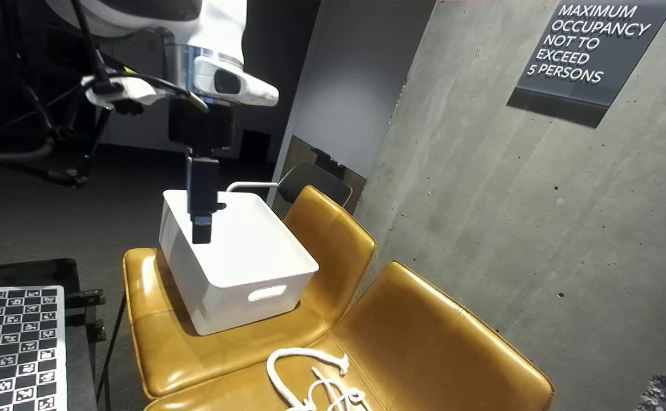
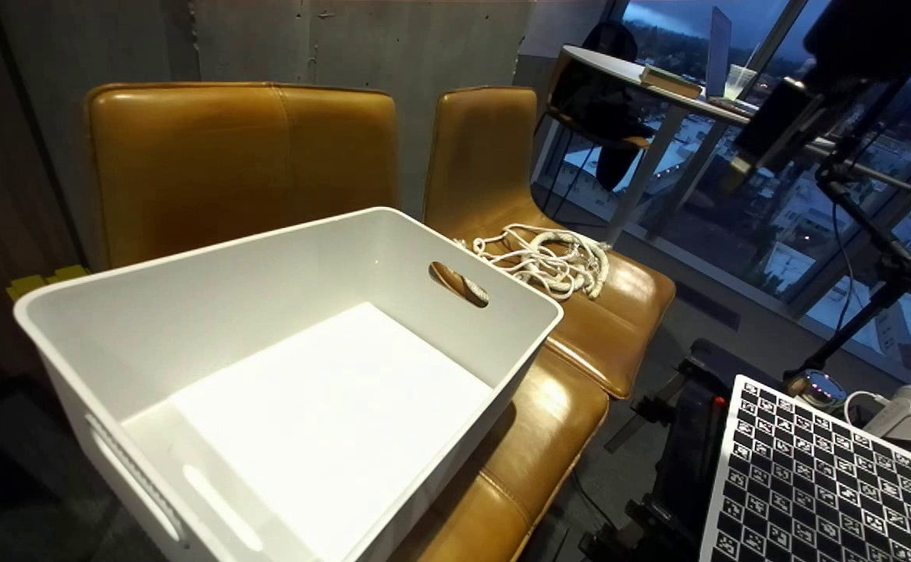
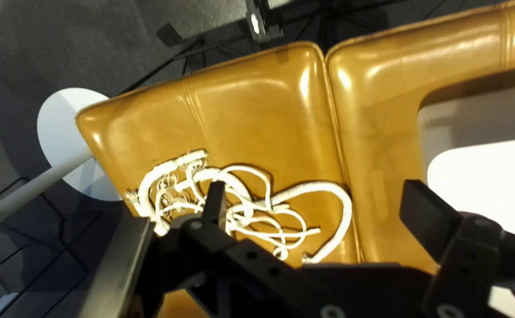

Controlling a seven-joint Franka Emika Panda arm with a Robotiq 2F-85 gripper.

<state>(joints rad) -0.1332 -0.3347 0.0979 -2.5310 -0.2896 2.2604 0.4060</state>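
Observation:
My gripper (image 3: 316, 201) is open in the wrist view, its two black fingertips wide apart with nothing between them. A tangle of white rope (image 3: 347, 209), thick and thin strands with frayed ends, lies on a tan chair seat beyond the fingers. The left finger hides part of it. The rope also shows in both exterior views (image 1: 274, 371) (image 2: 556, 264). A white bin (image 1: 241, 308) with handle slots stands on the adjoining chair. Its inside looks empty in an exterior view (image 2: 268, 273). In an exterior view, the gripper (image 1: 201, 231) hangs in the air, overlapping the bin in the picture.
Two tan leather chairs (image 1: 447, 325) stand side by side against a concrete wall (image 1: 509, 200). A patterned calibration board (image 1: 16, 342) lies near the chairs. A black jointed stand (image 2: 853, 320) rises behind the board. A high table (image 2: 619, 66) stands by the window.

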